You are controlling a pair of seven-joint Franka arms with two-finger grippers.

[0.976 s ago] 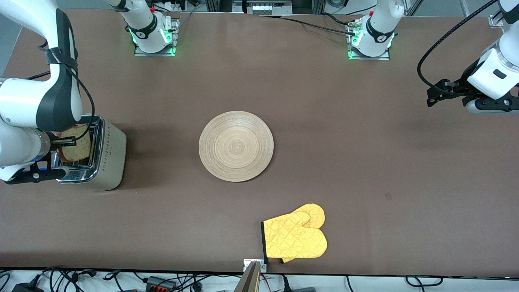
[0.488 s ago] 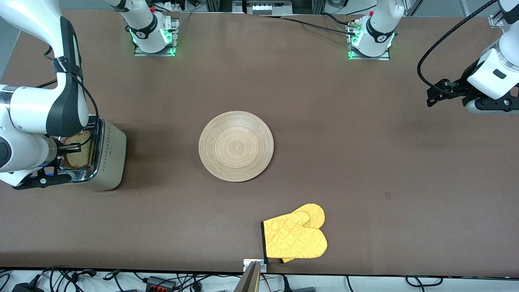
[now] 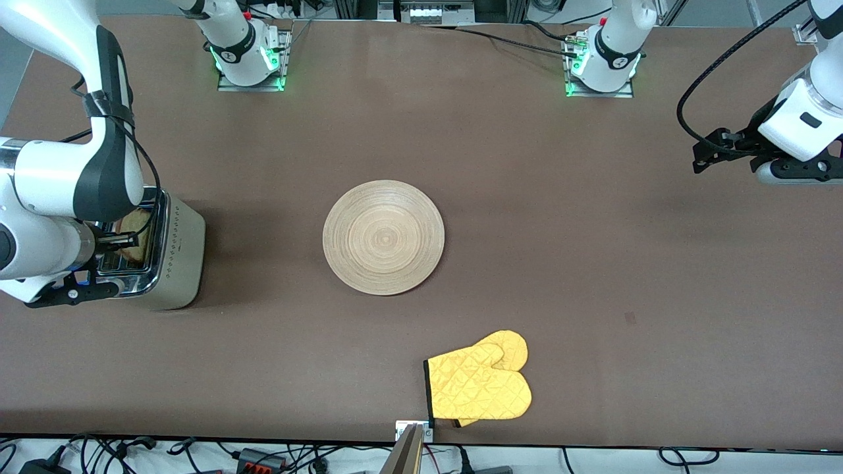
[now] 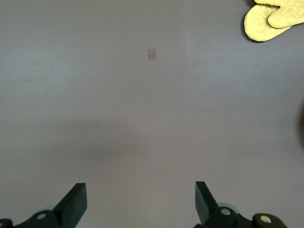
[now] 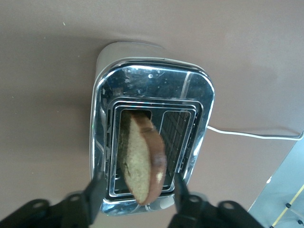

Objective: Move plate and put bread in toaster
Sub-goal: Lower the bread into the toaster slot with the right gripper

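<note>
Right gripper over the toaster at mid-left of the front view, fingers spread apart, not touching the bread — slice standing tilted in one slot (crust edge up). Plate at frame center, oven mitts lower. Left gripper waiting at upper right, released — above bare table.

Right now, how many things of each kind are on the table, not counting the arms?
Plate: 1
Toaster: 1
Bread slice, partly in a toaster slot: 1
Yellow oven mitts: 2
Total: 5
</note>
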